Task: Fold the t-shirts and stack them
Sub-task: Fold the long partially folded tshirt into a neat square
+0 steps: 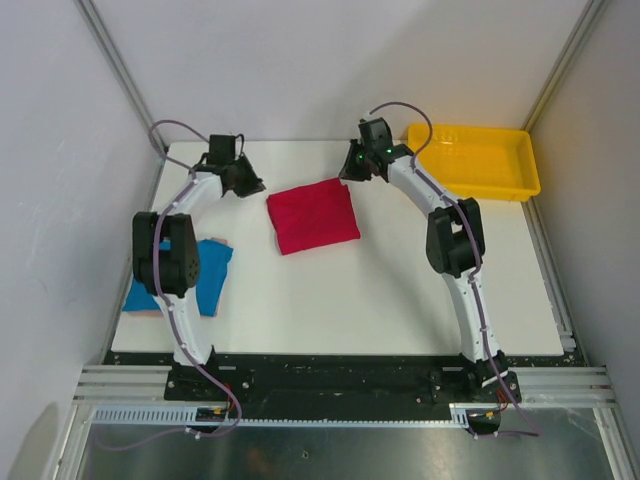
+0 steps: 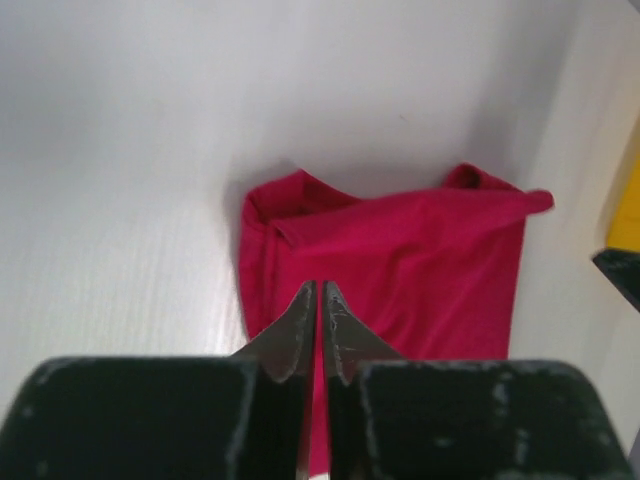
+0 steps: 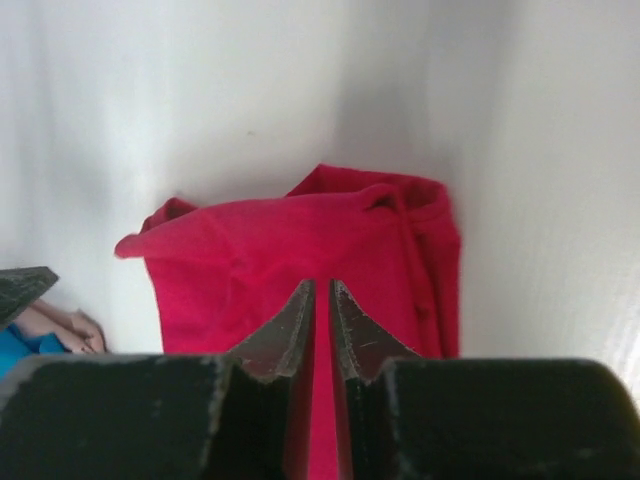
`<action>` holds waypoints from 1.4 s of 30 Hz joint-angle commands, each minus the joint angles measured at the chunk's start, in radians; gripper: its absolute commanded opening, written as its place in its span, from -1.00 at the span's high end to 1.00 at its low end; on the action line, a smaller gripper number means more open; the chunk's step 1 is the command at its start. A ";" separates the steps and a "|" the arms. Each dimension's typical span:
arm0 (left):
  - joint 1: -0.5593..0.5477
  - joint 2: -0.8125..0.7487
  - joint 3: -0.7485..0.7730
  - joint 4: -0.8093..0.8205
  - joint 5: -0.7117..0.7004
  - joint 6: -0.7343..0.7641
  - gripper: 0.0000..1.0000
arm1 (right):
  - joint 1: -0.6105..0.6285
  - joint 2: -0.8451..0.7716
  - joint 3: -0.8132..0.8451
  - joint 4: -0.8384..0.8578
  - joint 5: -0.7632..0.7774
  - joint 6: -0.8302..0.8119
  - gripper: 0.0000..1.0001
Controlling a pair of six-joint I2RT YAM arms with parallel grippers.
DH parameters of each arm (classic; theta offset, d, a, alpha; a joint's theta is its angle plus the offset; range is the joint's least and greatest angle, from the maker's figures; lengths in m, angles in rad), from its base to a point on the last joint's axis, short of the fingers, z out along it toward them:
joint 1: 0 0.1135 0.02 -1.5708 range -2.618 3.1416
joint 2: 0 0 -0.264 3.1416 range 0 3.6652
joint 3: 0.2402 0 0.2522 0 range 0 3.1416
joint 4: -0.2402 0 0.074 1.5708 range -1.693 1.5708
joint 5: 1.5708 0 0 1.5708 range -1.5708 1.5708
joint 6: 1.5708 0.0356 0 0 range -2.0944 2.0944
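Observation:
The crimson t-shirt (image 1: 312, 217) lies folded into a rough square at the table's back middle, and both wrist views look down on it (image 2: 400, 270) (image 3: 300, 250). The blue t-shirt (image 1: 208, 272) lies folded at the left, partly hidden by the left arm; a corner of it shows in the right wrist view (image 3: 15, 345). My left gripper (image 1: 248, 186) (image 2: 320, 285) hovers just off the red shirt's back left corner. My right gripper (image 1: 348, 172) (image 3: 321, 283) hovers off its back right corner. Each has its jaws drawn to a thin slit, holding nothing.
A yellow plastic tray (image 1: 480, 160) stands at the back right corner, and its edge shows in the left wrist view (image 2: 628, 215). White walls close in the table at the back and both sides.

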 commanded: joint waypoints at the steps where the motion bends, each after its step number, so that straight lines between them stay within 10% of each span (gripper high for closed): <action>1: -0.061 -0.044 -0.047 0.033 0.043 0.009 0.95 | 0.031 -0.007 0.000 0.079 -0.054 -0.030 0.75; 27: -0.005 0.316 0.235 0.063 0.049 -0.012 0.97 | -0.049 0.283 0.155 0.288 -0.208 0.192 0.75; 35: 0.007 0.125 0.148 0.065 0.044 0.033 0.09 | -0.049 0.134 0.139 0.166 -0.224 0.127 0.38; 42: -0.028 -0.144 -0.168 0.075 0.008 -0.003 0.04 | -0.037 -0.139 -0.222 0.172 -0.130 0.087 0.32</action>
